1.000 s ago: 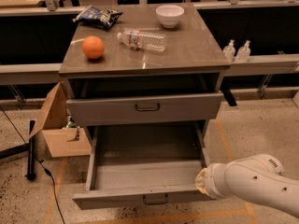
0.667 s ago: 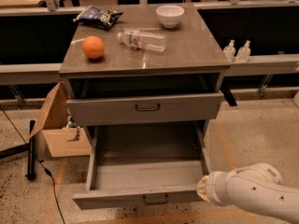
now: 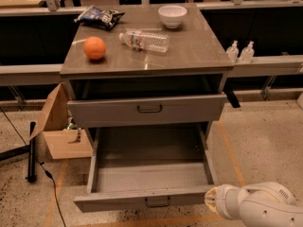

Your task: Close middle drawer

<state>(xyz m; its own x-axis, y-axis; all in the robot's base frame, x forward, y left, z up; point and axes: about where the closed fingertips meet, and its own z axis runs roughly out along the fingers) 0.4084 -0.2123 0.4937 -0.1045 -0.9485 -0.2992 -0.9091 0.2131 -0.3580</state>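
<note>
- Camera view: the middle drawer (image 3: 142,200) is standing pulled far out of the grey cabinet (image 3: 147,63). Its deep tray is lying open and bare, and its low front panel is facing the camera near the bottom of the frame.
- The gripper (image 3: 212,200) is sitting at the drawer's front right corner, level with the panel and touching it or just beside it. It is pressed together.
- The drawer is looking like stiff sheet metal on runners, so it is likely fairly heavy but free-sliding, and neither fragile nor soft.
- No grasp seems needed. A flat push on the front panel, nearer the small dark handle (image 3: 157,202) than the corner, is probably going to keep it from skewing and binding.
- The top drawer (image 3: 147,110) is jutting out slightly above, so anything rising during the push risks meeting its lower edge.
- An open cardboard box (image 3: 59,126) is sitting near the cabinet's left side, clear of the drawer's path. The floor to the right is offering room for the arm.
- On top, an orange (image 3: 94,48), a water bottle (image 3: 144,40) and a bowl (image 3: 172,16) are resting. A hard slam might set the orange or the bottle rolling.
</note>
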